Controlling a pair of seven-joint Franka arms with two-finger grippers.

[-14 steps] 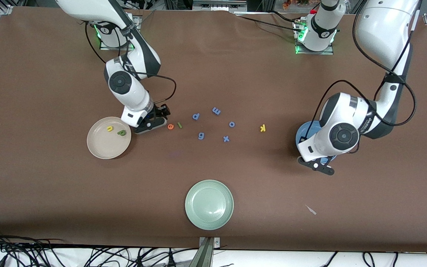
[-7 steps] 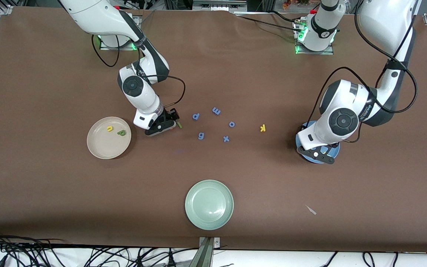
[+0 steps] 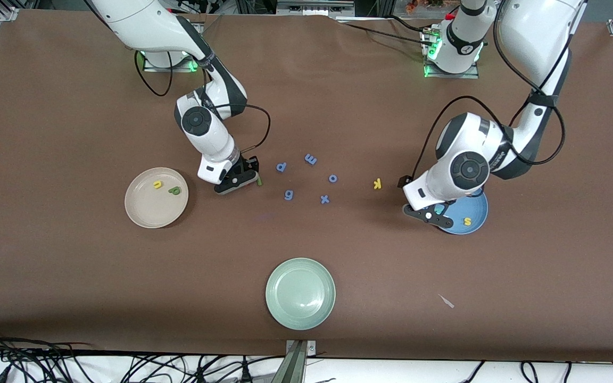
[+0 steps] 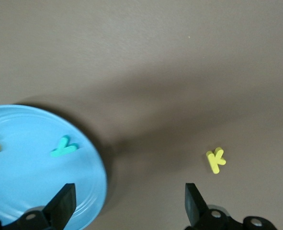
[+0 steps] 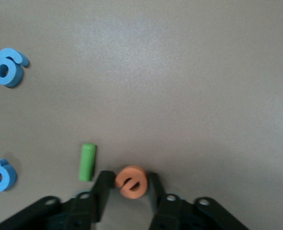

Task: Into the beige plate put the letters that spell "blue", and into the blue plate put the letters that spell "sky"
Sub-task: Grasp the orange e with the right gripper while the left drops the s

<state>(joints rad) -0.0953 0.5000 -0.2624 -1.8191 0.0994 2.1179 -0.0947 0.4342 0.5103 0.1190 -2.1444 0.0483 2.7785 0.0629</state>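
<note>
On the table, my right gripper (image 5: pixel 130 178) is shut on the orange e (image 5: pixel 131 182), with a finger against each side. The green l (image 5: pixel 87 162) lies just beside it. In the front view the right gripper (image 3: pixel 246 178) hides the e, and the l (image 3: pixel 258 181) shows at its edge. The beige plate (image 3: pixel 147 213) holds the yellow u (image 3: pixel 157 184) and the green b (image 3: pixel 174 190). My left gripper (image 3: pixel 428 215) hangs open over the blue plate's (image 3: pixel 477 210) rim, with nothing between its fingers. The yellow s (image 3: pixel 466 221) and the teal y (image 4: pixel 63 146) lie in that plate. The yellow k (image 3: pixel 377 184) lies on the table beside it.
Several all-blue letters (image 3: pixel 311 159) are scattered between the l and the k; two of them (image 5: pixel 7 69) show in the right wrist view. A pale green plate (image 3: pixel 300 293) sits nearer the front camera. A small scrap (image 3: pixel 446 301) lies toward the left arm's end.
My right gripper slid from beside the beige plate over to the e and closed on it. My left gripper opened and moved off the blue plate toward the k.
</note>
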